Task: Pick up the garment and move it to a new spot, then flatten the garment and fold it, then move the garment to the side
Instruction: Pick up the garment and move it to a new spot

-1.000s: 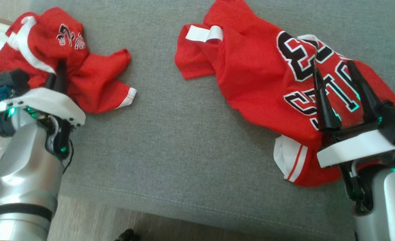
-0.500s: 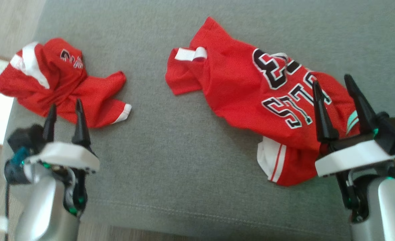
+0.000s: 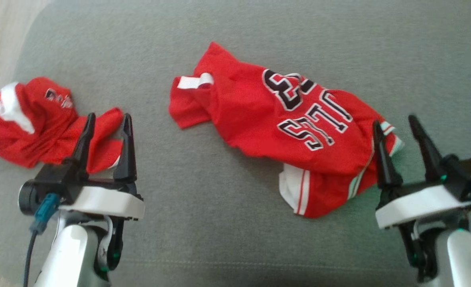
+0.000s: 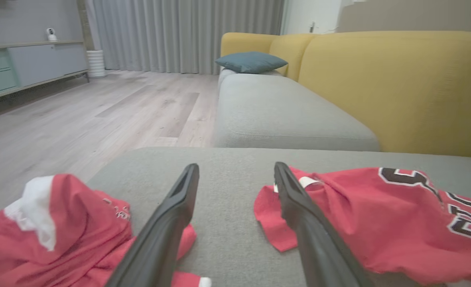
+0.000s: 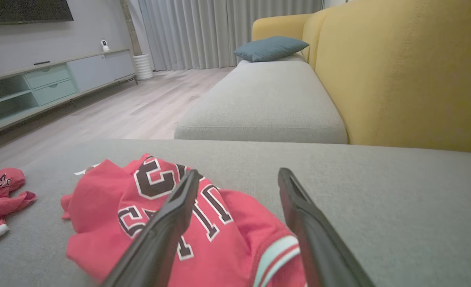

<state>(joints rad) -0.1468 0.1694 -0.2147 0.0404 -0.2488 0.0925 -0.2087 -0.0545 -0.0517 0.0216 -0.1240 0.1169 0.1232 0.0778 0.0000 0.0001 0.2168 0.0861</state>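
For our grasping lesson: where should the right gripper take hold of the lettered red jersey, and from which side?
Probably the striped trim of the jersey, from the robot's right: it lies exposed at the heap's outer edge, before the open right gripper.

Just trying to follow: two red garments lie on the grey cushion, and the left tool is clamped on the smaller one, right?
Not quite: the left tool is open and grips nothing; the left wrist view shows bare grey cushion between its fingers. The rest is right.

jersey (image 3: 251,119): red mesh cloth, slight sheen; sofa seat (image 3: 219,231): grey woven fabric, matt.
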